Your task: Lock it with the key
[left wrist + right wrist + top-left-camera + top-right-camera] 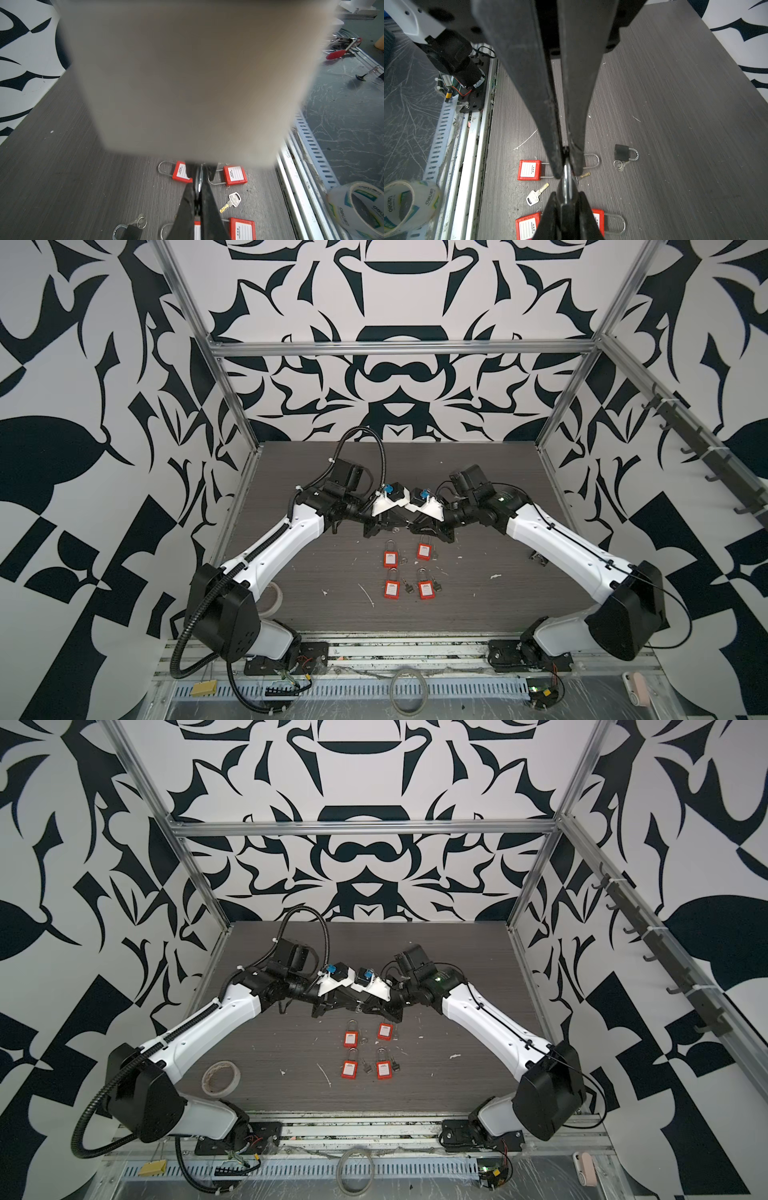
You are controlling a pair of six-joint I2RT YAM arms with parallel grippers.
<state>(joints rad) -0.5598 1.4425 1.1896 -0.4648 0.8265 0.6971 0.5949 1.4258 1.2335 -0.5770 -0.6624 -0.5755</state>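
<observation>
Shiny metal piece (567, 185), lock or key unclear, held above the table (478, 489), left gripper (198, 185) and right gripper (568, 168) meeting tip to tip, both pinched narrow on it, arms bent inward, four red padlocks (389, 558), one black padlock (622, 152).

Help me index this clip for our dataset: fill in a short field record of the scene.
table: grey woodgrain
red padlocks: four, lying flat in two rows of two
black padlock: lying flat, keyring beside it
loose key: on table between two red padlocks
tape roll: near the left arm's base
left gripper: shut on silver metal piece, identity unclear
right gripper: tips closed on same piece, opposite end
</observation>
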